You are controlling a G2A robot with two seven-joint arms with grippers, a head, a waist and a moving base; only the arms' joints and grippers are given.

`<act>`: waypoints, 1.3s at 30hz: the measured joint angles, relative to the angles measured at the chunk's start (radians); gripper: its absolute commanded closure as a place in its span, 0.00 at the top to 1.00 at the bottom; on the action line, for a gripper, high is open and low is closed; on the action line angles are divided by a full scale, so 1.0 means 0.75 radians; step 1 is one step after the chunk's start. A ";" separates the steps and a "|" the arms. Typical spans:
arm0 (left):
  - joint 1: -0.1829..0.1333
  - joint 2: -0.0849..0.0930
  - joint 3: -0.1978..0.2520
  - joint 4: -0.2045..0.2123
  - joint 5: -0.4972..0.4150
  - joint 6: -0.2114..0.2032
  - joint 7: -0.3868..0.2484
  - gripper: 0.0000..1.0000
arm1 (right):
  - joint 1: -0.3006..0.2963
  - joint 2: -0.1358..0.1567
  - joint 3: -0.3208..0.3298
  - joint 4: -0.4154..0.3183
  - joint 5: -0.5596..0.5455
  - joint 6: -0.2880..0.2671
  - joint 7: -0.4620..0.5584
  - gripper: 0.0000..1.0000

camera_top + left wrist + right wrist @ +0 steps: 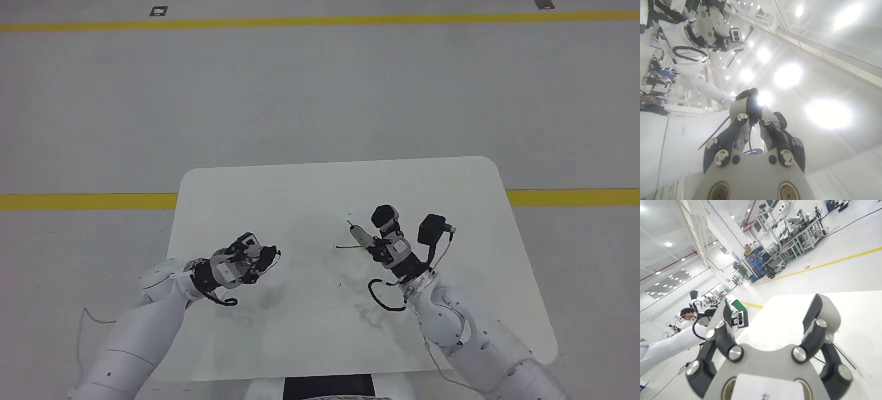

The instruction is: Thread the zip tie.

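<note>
White table (300, 190) is sitting on a pale floor (100, 100) with yellow lines (320, 20) running across it. Ceiling lights are glaring in the left wrist view.

Left gripper (753, 102) is pointing up toward the ceiling. Its fingers are pinching fully together on the zip tie (715, 132).
- The tie is sitting right in the pinch, near the fingertips.
- Its free tail is sticking out to one side of the gripper as a straight black strap.
- The long axis is slanting away from the fingertips and back toward the gripper's base, passing beside one finger's linkage.
- The strap is narrowing toward its far end. That tapered tip is pointing away from the gripper.
- A thinner black line is curving from the pinch down toward the palm. Cannot tell if it is part of the tie.

Right gripper (770, 300) is held well above the table with its ribbed pads (811, 310) spread wide apart, gripping nothing. The zip tie is sitting well apart from it, across the table in the other gripper.

A thin dark strip (846, 358) is lying flat on the table just beside the right gripper, outside its fingers. Cannot tell what it is.
</note>
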 measured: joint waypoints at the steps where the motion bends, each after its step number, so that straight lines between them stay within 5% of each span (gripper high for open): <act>1: 0.002 0.002 0.003 -0.006 -0.006 0.000 0.000 0.00 | 0.000 0.000 0.000 0.000 0.000 0.000 0.000 1.00; 10: 0.008 0.025 0.043 -0.050 -0.053 -0.009 0.000 0.00 | 0.000 0.000 0.000 0.000 0.000 0.000 0.000 1.00; 20: 0.009 0.025 0.046 -0.053 -0.056 -0.009 0.005 0.00 | 0.000 0.000 0.000 0.000 0.000 0.000 0.000 1.00; 29: 0.005 0.023 0.091 -0.056 -0.261 0.008 0.033 0.00 | 0.000 0.000 0.000 0.000 0.000 0.000 0.000 1.00; 39: -0.003 0.030 0.103 -0.053 -0.258 0.008 0.033 0.00 | 0.000 0.000 0.000 0.000 0.000 0.000 0.000 1.00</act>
